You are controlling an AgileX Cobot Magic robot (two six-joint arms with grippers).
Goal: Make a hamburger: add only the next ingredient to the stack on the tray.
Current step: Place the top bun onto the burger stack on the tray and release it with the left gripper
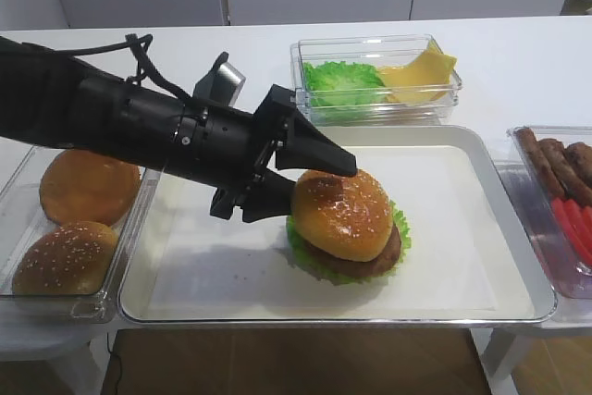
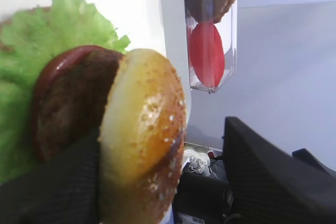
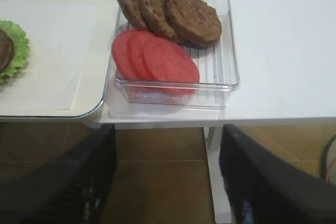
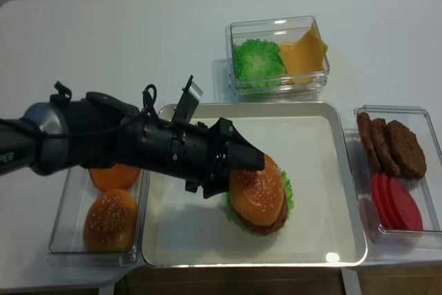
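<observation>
Sesame bun top point(image 1: 344, 214): golden-brown and domed, set on the patty point(image 1: 381, 259) over the lettuce leaf point(image 1: 314, 261), slightly tilted; the stack is placed a little toward 3 o'clock of the middle of the tray point(image 1: 481, 159), in the high view

Left gripper point(image 1: 298, 188): reached in from 9 o'clock, its fingers spread on either side of the bun top's near edge; one finger point(image 1: 319, 156) is laid across the crown at about 11 o'clock, the other is seen lower at 8 o'clock. In the left wrist view the bun top point(image 2: 144, 135) is seen against one black finger point(image 2: 50, 184), while the other finger point(image 2: 273, 174) is held apart from it; no clamping is shown

Right gripper point(image 3: 168, 177): seen only in its own wrist view, fingers held wide apart, nothing between them, poised off the table edge below the clear box point(image 3: 223, 40) of spare patties point(image 3: 193, 18) and tomato slices point(image 3: 165, 61)

Bun box point(image 1: 23, 219): at 9 o'clock of the tray, one seeded bun point(image 1: 65, 256) and one smooth bun point(image 1: 88, 185) kept inside

Box of lettuce and cheese point(image 1: 375, 80): at 12 o'clock of the tray
</observation>
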